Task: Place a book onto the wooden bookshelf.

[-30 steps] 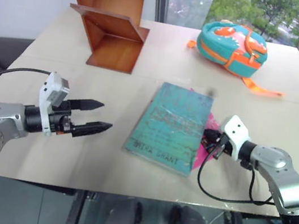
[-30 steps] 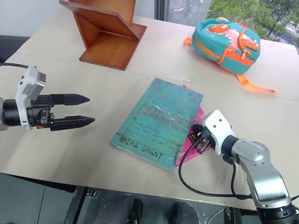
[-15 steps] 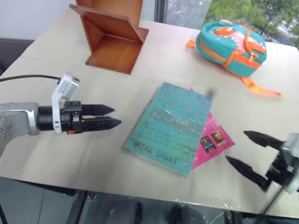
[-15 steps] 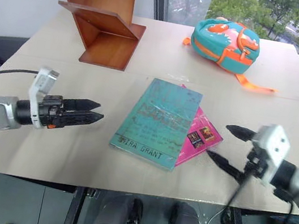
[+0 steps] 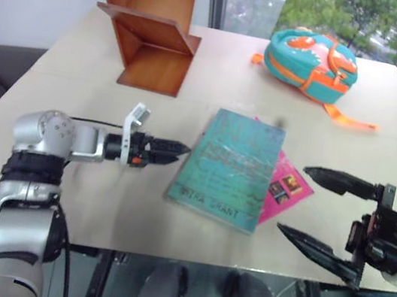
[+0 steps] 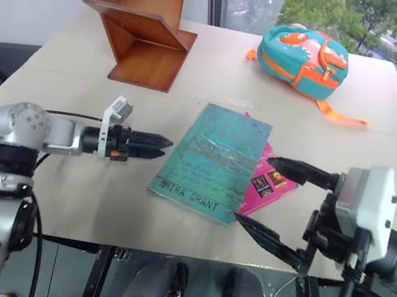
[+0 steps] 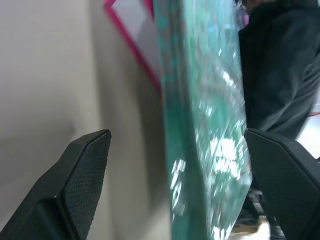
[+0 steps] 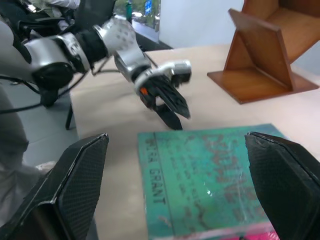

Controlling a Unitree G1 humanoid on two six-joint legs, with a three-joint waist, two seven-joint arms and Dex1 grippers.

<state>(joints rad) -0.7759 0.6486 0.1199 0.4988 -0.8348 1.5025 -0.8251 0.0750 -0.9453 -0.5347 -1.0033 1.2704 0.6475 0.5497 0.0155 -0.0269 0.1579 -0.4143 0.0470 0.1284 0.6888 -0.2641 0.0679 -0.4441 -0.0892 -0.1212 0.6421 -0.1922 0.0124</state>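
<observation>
While book (image 5: pixel 231 168) lies flat, left edge unobstructed

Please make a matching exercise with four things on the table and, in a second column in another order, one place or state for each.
Things:
1. teal book
2. pink book
3. backpack
4. wooden bookshelf

Places or states:
A. far left part of the table, no book on it
B. lies flat, between the two open end effectors
C. partly covered, under the teal book's right edge
D. far right part of the table, orange strap trailing

Pairs: 1-B, 2-C, 3-D, 4-A
</observation>
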